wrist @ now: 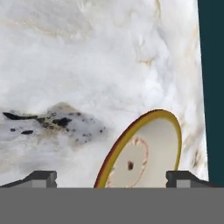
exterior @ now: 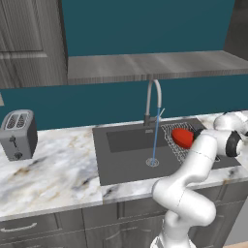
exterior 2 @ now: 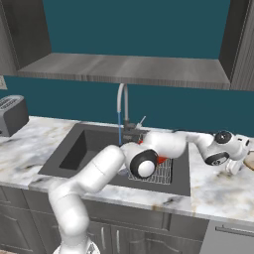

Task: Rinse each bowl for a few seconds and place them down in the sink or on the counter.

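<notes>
With my pincer (wrist: 111, 177) wide open, empty, above the pale tan round bowl (wrist: 146, 153) on the marble desk (wrist: 87, 57); an off-centre closure may skid it.

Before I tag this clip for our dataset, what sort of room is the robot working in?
A kitchen, and a rendered one by the look of it. A dark sink with a running faucet is set in a marble counter, a toaster stands at its left end, and a red bowl lies in the sink's wire basket.
</notes>
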{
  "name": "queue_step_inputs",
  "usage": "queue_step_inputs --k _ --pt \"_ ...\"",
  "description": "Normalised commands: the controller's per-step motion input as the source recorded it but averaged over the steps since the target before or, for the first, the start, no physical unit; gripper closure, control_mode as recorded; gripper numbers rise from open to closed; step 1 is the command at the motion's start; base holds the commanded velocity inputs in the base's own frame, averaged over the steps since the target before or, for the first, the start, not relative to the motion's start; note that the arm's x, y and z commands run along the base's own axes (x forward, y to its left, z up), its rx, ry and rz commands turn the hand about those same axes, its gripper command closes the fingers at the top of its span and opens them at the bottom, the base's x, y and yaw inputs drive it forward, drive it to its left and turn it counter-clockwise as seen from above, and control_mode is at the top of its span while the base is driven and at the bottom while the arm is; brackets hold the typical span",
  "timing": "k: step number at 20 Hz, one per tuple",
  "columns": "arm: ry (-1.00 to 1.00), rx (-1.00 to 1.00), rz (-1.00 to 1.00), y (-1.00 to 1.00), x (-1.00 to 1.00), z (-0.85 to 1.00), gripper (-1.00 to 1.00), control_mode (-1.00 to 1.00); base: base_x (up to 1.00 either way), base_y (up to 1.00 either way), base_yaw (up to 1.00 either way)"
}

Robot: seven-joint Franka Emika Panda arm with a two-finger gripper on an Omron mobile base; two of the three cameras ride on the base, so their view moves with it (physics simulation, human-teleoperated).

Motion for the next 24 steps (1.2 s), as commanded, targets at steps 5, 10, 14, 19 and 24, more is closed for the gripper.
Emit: queue_step_inputs --k 5,10,14,19,24 --pt "0.06 0.04 0.0 -0.35 0.04 -0.02 -1.0 -1.0 0.0 0.0 0.0" --pt "0.11 0.01 -0.05 -0.15 0.1 -0.09 -1.0 -1.0 0.0 0.0 0.0" --pt "0.19 0.02 -0.07 -0.08 0.19 -0.15 -1.0 -1.0 0.0 0.0 0.0" --pt "0.17 0.05 -0.04 -0.2 0.23 -0.05 -1.0 -1.0 0.0 0.0 0.0" --pt "0.1 0.1 0.0 -0.46 0.17 0.0 -1.0 -1.0 0.0 0.0 0.0"
